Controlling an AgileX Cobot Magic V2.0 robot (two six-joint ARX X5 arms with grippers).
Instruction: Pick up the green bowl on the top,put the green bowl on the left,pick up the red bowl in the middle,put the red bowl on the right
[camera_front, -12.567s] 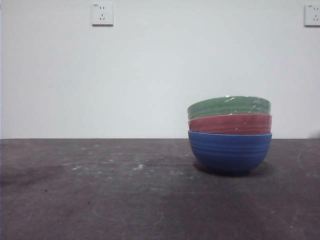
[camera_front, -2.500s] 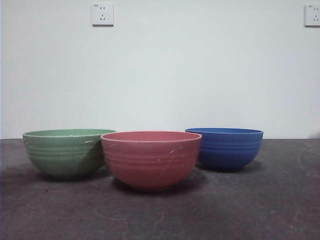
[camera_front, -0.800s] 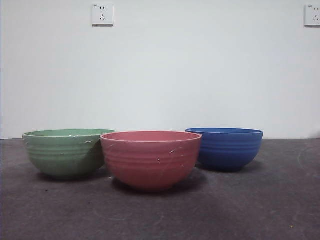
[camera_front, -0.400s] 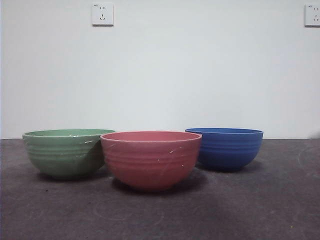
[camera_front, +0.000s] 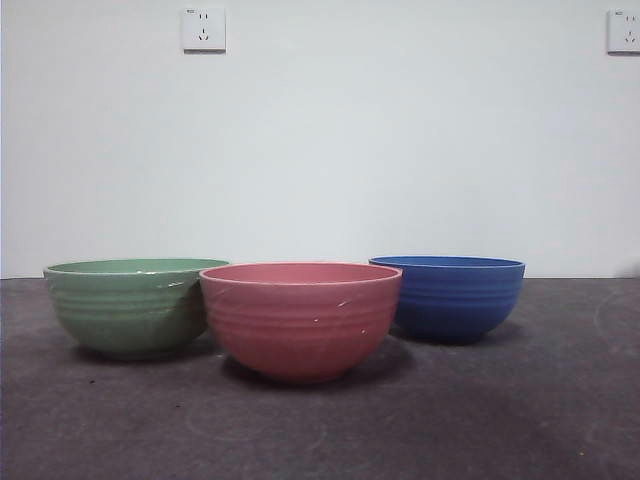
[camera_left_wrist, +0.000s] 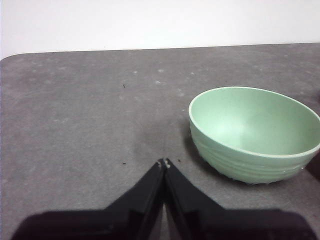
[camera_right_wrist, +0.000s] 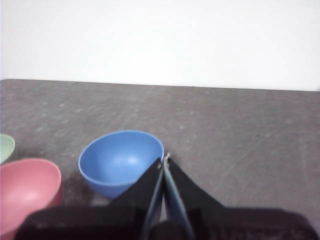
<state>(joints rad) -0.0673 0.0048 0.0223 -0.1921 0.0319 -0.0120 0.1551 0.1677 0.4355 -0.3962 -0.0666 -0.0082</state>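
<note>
Since the earliest frame the stack of three bowls at the right of the table has been taken apart, and over the last few seconds nothing on the table has shifted. From left to right in the front view: the green bowl stands upright toward the left edge of the table; the red bowl stands upright nearer the front edge, about the middle, its rim overlapping the green bowl's in this view, though contact cannot be told; the blue bowl stands farther back and to the right, apart from the red one.

Neither arm appears in the front view. The left gripper hangs above bare table just beside the green bowl, jaws pressed together, holding nothing. The right gripper hangs high over the table, well short of the blue bowl, jaws likewise closed and empty; the red bowl shows at the edge of its view.

Judgement: both placings appear done, yet the red bowl lies left of the blue bowl, not on the right. If that placement counts, no further move is called for; otherwise the right gripper must open, take the red bowl's rim and carry it past the blue bowl.
</note>
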